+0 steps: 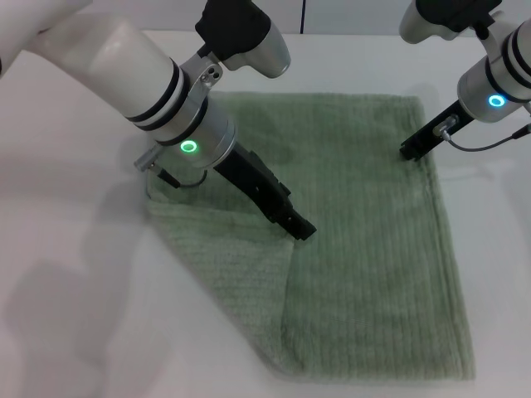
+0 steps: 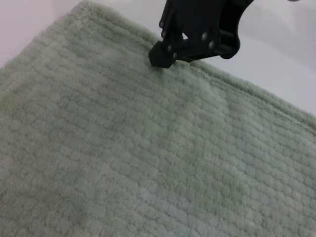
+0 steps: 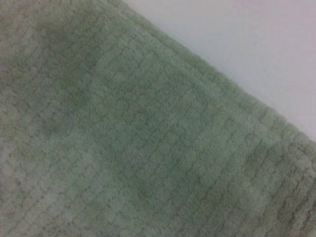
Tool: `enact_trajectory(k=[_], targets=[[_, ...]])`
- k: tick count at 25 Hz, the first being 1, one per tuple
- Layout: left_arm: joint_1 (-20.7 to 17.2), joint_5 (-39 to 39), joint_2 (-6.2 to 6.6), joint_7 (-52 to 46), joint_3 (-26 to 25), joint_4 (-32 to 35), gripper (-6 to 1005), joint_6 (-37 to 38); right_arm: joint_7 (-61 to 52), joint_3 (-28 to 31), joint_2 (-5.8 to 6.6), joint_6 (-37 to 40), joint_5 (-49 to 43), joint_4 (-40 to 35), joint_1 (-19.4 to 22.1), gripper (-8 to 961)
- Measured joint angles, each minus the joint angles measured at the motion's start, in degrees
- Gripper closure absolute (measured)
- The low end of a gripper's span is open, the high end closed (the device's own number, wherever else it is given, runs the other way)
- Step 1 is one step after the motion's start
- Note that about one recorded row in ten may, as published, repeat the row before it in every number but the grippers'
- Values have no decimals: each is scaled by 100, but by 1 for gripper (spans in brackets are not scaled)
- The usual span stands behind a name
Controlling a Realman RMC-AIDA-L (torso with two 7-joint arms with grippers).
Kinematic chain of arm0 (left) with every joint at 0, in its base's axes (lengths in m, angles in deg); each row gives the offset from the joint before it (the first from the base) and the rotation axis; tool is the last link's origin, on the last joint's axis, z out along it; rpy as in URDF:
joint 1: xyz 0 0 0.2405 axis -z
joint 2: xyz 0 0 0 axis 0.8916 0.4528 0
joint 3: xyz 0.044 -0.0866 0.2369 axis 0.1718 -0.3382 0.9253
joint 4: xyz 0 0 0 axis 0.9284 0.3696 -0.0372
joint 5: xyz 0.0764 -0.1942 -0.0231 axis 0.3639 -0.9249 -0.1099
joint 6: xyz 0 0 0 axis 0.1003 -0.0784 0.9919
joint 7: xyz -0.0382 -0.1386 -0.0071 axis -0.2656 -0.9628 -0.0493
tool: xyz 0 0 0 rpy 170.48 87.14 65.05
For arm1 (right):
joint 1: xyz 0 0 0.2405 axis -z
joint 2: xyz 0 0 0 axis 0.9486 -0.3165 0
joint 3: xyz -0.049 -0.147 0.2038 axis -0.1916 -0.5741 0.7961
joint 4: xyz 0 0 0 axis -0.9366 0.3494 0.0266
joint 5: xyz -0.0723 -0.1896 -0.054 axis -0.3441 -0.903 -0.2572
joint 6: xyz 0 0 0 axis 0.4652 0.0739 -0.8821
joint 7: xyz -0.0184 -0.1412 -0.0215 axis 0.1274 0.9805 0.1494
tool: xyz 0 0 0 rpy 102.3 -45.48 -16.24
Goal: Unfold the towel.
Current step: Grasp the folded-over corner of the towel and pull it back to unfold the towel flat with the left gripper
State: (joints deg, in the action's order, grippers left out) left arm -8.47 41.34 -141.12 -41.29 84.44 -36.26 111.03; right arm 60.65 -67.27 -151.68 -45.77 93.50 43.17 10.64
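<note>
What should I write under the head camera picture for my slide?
Left pincer at the towel's folded flap, right pincer at its far edge.

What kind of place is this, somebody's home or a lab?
Probably a lab or test bench, not a home. All that shows is a plain white table, one green towel with a corner folded over, and two robot arms, left gripper and right gripper, over it.

1. We see the towel lying flat on the table, ahead of us and toward our right.
2. Its near-left corner is folded over onto the rest of the cloth.
3. Our left gripper sits on the towel at the fold's edge.
4. Our right gripper touches the towel's far right edge.
</note>
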Motion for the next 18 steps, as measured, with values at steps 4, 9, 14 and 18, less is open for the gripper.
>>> enact_trajectory(k=[4,9,14,18], targets=[[13,-13,-12,24,60,-82,207,-63,3,0,0,0,0,0,0,954],[15,-70,-17,24,183,-86,207,-88,3,0,0,9,0,0,0,954],[16,-89,-17,36,301,-86,208,-90,4,0,0,9,0,0,0,954],[14,-90,-18,27,467,-87,208,-106,4,6,0,9,0,0,0,954]])
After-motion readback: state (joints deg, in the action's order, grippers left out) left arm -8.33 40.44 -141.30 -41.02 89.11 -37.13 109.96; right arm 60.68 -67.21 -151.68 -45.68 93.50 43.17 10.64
